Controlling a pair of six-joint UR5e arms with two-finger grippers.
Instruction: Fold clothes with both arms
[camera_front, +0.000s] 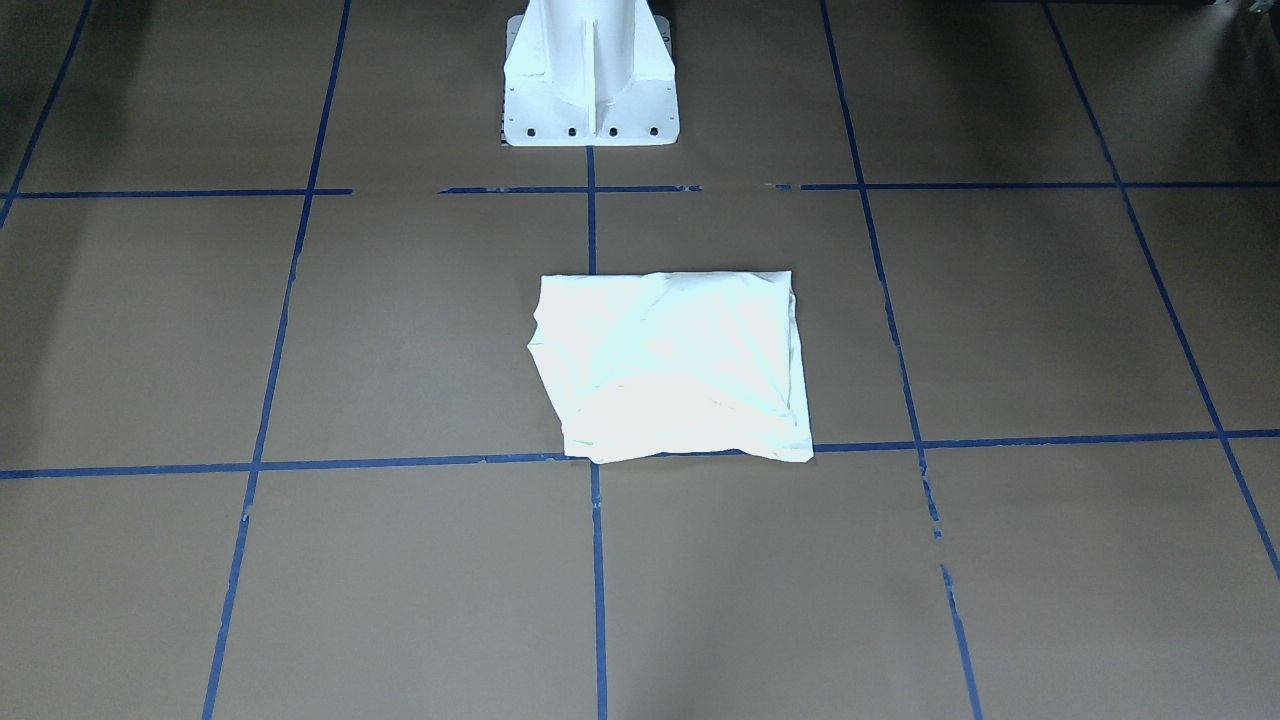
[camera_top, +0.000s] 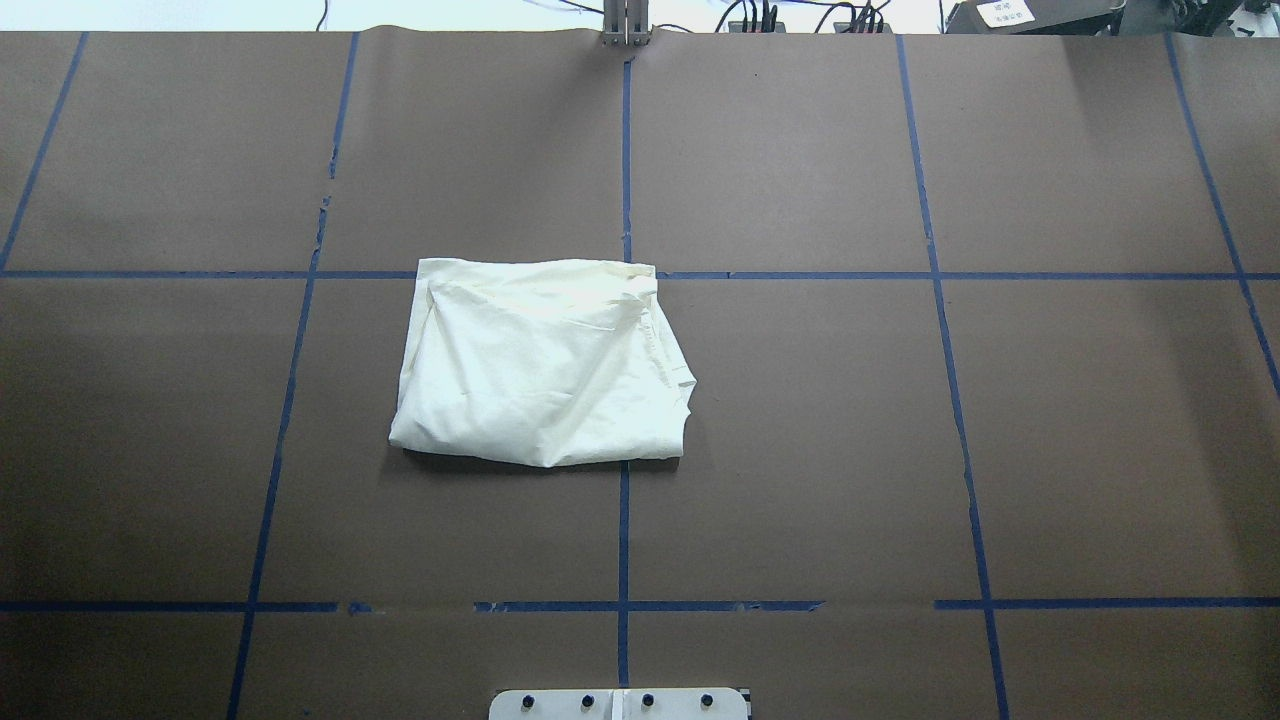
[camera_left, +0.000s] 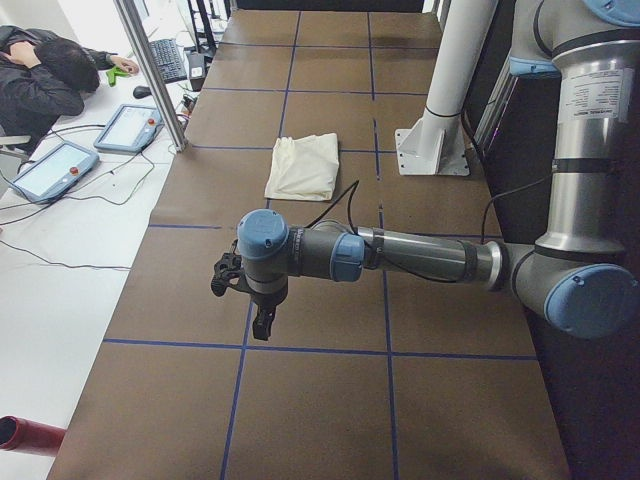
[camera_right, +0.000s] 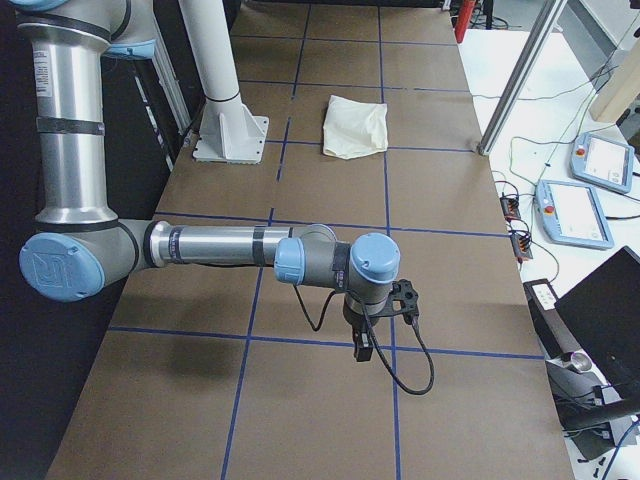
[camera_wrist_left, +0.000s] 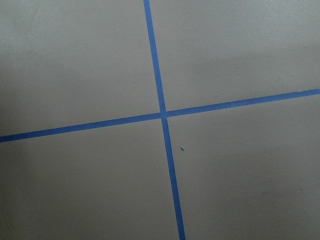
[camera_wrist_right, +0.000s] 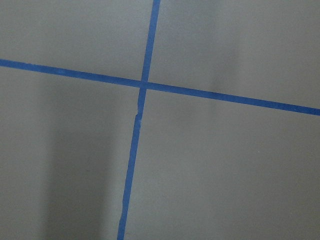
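The left hand (camera_left: 262, 322) hangs over the desk (camera_top: 850, 450) and shows only side-on, so I cannot tell its spread. The shirt (camera_top: 540, 375) lies folded mid-desk, its print hidden. The right hand (camera_right: 361, 345), also side-on, is equally unreadable.

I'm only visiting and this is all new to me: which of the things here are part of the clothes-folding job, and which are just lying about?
Part of the job: the folded cream shirt; the left arm; the right arm.
Just around: the white pedestal; the blue tape lines; two control tablets; a person at the side desk.
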